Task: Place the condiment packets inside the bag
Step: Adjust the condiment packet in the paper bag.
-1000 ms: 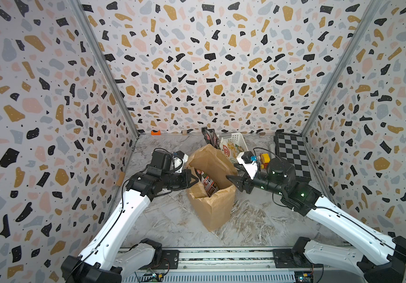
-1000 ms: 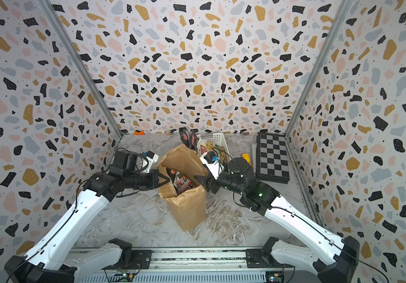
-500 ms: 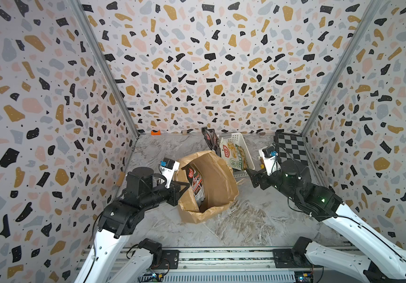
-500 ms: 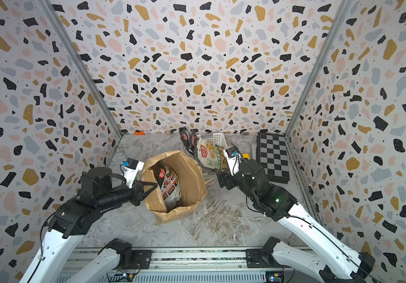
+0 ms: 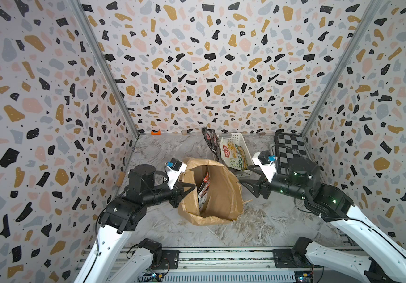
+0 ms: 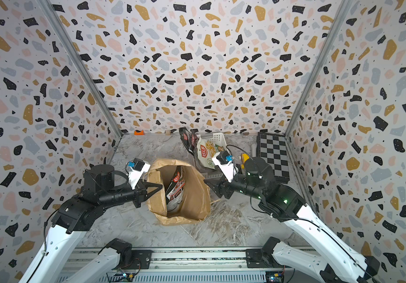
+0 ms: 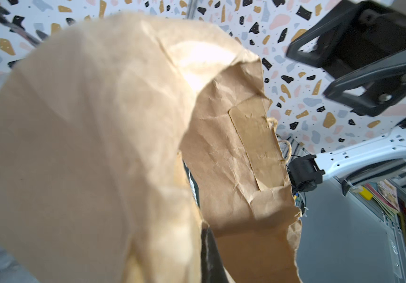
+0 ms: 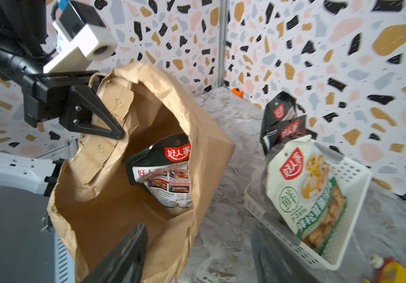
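Left fingers [image 8: 91, 122] pinched rim of crinkled brown paper bag [image 5: 221, 196], holding mouth open. Black-red glossy packet [image 8: 167, 171] sat inside. Right fingers [image 8: 123, 257] spread, empty; cream-green packet [image 5: 234, 154] lay in white perforated basket [image 5: 240, 137].

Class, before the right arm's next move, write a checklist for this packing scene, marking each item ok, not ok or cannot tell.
1. Mouth of bag held open: ok, left gripper pinches the rim.
2. The right gripper open and empty: ok.
3. One black-red packet inside bag: ok.
4. The cream packet uncovered in basket: ok.
5. All packets bagged: not ok, cream packet and black packets are outside bag.
6. Would bag stand unaided: cannot tell.
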Available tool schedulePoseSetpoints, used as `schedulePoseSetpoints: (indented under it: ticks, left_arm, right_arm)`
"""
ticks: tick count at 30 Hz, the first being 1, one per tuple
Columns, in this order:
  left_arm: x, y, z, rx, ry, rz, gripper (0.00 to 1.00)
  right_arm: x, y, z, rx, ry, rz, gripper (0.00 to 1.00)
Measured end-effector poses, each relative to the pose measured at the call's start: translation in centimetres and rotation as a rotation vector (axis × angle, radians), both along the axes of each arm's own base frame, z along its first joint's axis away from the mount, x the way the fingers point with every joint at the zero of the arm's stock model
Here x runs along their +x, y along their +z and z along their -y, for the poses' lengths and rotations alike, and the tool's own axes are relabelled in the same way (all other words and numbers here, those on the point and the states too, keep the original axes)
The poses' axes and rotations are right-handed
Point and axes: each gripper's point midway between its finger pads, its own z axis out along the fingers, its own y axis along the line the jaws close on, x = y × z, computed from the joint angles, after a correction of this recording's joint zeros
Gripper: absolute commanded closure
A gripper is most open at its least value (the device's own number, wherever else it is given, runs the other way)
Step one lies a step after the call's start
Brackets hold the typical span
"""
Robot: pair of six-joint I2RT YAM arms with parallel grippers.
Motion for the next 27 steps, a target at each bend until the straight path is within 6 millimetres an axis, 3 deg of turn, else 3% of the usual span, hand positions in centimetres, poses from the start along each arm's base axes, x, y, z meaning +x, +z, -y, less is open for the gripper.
schedulePoseSetpoints:
  ticks: [4,7,14,18,21,23,27]
  left_arm:
    - [-0.5,0.5,0.3,-0.016,-0.027,0.017,1.0]
    - [-0.6,0.4,0.4,-0.02,-0.033,0.01,1.0]
    - [0.3,0.0,0.3,-0.027,0.01,-0.029,1.0]
    - [0.9,-0.1,0.0,-0.026,0.055,-0.044,1.0]
    - [1.2,0.0,-0.1,-0.03,0.075,-0.05,1.0]
    - [1.3,0.0,-0.2,-0.031,0.084,-0.054,1.0]
    - [1.3,0.1,-0.2,-0.036,0.089,-0.056,1.0]
  right_arm:
    - [-0.7,-2.8,-2.1,-0.063,0.067,-0.072,0.35]
    - [-1.2,-3.5,-1.9,-0.075,0.053,-0.079,0.34]
    - [-1.2,-1.4,1.3,-0.007,-0.079,-0.05,0.35]
    - [-2.0,-0.6,1.7,0.058,-0.09,-0.107,0.37]
    - [-3.4,-0.3,0.4,0.118,-0.044,-0.202,0.38]
    - [-4.8,-0.4,-1.7,0.142,0.017,-0.274,0.38]
    - [-6.8,-2.4,-5.7,0.102,0.073,-0.408,0.36]
